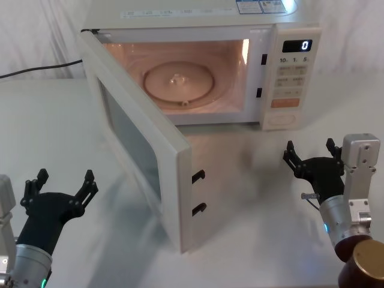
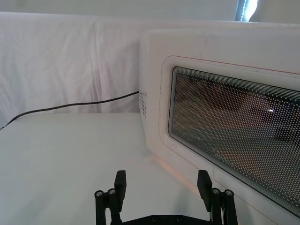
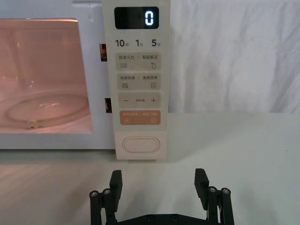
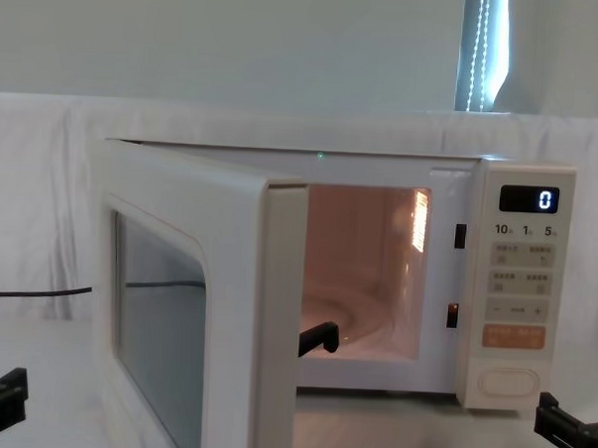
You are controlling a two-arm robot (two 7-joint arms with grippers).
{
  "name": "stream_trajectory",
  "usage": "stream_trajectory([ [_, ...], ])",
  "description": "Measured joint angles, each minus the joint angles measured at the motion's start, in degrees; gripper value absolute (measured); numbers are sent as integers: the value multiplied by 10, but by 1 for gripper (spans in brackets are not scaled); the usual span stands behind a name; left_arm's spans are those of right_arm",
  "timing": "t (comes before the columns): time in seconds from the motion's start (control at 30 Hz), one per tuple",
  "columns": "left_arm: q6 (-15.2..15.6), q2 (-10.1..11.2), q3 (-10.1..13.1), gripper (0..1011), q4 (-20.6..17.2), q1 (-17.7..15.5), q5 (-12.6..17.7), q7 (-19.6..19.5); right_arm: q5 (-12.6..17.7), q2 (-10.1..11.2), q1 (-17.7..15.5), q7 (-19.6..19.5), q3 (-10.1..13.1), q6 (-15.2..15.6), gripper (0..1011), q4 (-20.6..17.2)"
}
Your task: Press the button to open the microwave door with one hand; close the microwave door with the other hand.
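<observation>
The cream microwave [image 1: 198, 15] stands at the back of the table, its lit cavity showing the glass turntable [image 1: 177, 83]. The microwave door [image 1: 141, 144] hangs open, swung out to the left toward me; its outer face and dark window [image 2: 234, 131] fill the left wrist view. The wide cream button [image 3: 140, 144] sits at the foot of the control panel [image 1: 292, 78], under the orange key. My right gripper [image 1: 312, 157] is open, low and in front of the panel, apart from the button. My left gripper [image 1: 59, 187] is open, left of the door's outer face, not touching it.
A black power cable [image 2: 70, 105] runs along the table's back left to the microwave. White cloth backs the table. The display [image 3: 136, 18] reads 0. Bare table lies between the grippers and in front of the cavity.
</observation>
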Motion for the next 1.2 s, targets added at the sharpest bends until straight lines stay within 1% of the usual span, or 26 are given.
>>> stream_trajectory([
  [0.1,0,0,0,961,0,0,0,0,0,0,0,0,0,0,1000,0],
  [0.13,0,0,0,917,0,0,0,0,0,0,0,0,0,0,1000,0],
  [0.27,0,0,0,840,0,0,0,0,0,0,0,0,0,0,1000,0],
  [0.3,0,0,0,786,0,0,0,0,0,0,0,0,0,0,1000,0],
  [0.37,0,0,0,751,0,0,0,0,0,0,0,0,0,0,1000,0],
  [0.43,0,0,0,692,0,0,0,0,0,0,0,0,0,0,1000,0],
  [0.53,0,0,0,571,0,0,0,0,0,0,0,0,0,0,1000,0],
  [0.6,0,0,0,530,0,0,0,0,0,0,0,0,0,0,1000,0],
  [0.67,0,0,0,444,0,0,0,0,0,0,0,0,0,0,1000,0],
  [0.73,0,0,0,412,0,0,0,0,0,0,0,0,0,0,1000,0],
  [0.77,0,0,0,340,0,0,0,0,0,0,0,0,0,0,1000,0],
  [0.8,0,0,0,299,0,0,0,0,0,0,0,0,0,0,1000,0],
  [0.83,0,0,0,299,0,0,0,0,0,0,0,0,0,0,1000,0],
  [0.87,0,0,0,236,0,0,0,0,0,0,0,0,0,0,1000,0],
  [0.93,0,0,0,178,0,0,0,0,0,0,0,0,0,0,1000,0],
  [0.97,0,0,0,178,0,0,0,0,0,0,0,0,0,0,1000,0],
  [1.0,0,0,0,124,0,0,0,0,0,0,0,0,0,0,1000,0],
  [1.03,0,0,0,100,0,0,0,0,0,0,0,0,0,0,1000,0],
  [1.07,0,0,0,41,0,0,0,0,0,0,0,0,0,0,1000,0],
  [1.13,0,0,0,6,0,0,0,0,0,0,0,0,0,0,1000,0],
  [1.2,0,0,0,0,0,0,0,0,0,0,0,0,0,0,1000,0],
])
